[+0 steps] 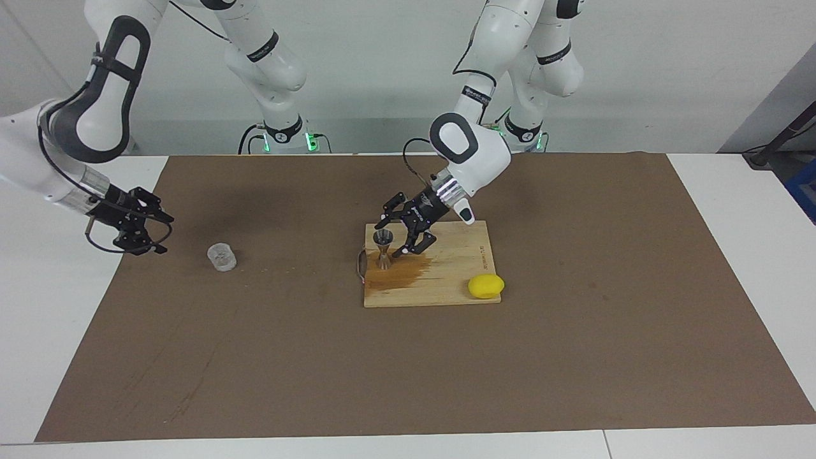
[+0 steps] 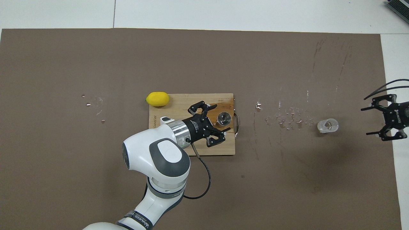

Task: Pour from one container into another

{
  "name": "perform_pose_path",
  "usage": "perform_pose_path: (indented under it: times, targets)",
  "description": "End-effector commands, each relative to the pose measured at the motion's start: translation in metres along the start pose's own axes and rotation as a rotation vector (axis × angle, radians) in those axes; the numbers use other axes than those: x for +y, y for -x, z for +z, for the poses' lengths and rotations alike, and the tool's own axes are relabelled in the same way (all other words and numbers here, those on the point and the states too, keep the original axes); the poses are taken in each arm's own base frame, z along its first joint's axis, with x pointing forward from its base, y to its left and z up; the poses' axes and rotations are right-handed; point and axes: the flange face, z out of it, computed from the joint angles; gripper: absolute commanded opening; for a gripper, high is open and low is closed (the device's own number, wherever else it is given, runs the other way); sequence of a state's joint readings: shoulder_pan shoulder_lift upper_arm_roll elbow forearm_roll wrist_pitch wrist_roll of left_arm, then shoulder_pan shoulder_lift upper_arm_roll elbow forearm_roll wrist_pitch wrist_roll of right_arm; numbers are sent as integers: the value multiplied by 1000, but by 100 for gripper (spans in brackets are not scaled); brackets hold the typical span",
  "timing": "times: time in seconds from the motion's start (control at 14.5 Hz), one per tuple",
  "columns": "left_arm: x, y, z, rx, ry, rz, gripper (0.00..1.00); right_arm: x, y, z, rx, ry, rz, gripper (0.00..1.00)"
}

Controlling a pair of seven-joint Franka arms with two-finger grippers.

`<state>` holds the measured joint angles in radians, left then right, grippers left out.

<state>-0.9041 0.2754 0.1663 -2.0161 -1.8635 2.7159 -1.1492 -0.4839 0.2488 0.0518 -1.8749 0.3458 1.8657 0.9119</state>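
So my left gripper (image 1: pixel 401 236) is spread wide open over the wooden cutting board (image 1: pixel 446 280), fingers either side of the steel jigger (image 1: pixel 383 250) but not touching it. The jigger stands upright at the board's edge toward my right arm's end, with a wet brown stain (image 1: pixel 401 275) on the wood around it. My right gripper (image 1: pixel 141 229) is open too, holding nothing, just beside the little clear cup (image 1: pixel 221 257), which sits upright on the brown mat (image 1: pixel 408 382). A lemon (image 1: pixel 486 286) rests at the board's corner.
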Motion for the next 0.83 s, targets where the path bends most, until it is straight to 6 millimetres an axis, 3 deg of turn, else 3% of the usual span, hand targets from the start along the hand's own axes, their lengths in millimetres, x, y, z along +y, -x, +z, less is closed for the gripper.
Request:
perform_pose_path:
  times: [0.0, 0.14, 0.48, 0.55, 0.76]
  targets:
    - [-7, 4, -10, -6, 9, -7, 100, 4, -31, 38, -96, -36, -8, 90]
    - [-8, 7, -12, -13, 8, -4, 100, 5, -54, 70, -138, -51, -24, 91]
    - [-10, 39, -53, -84, 21, 11, 100, 0, -49, 106, -186, -75, 10, 93]
    - [0, 49, -68, -102, 41, 25, 100, -4, -42, 112, -187, -78, 6, 93]
    - [57, 59, -116, -74, 158, 107, 100, 3, -36, 125, -211, -86, 21, 92]
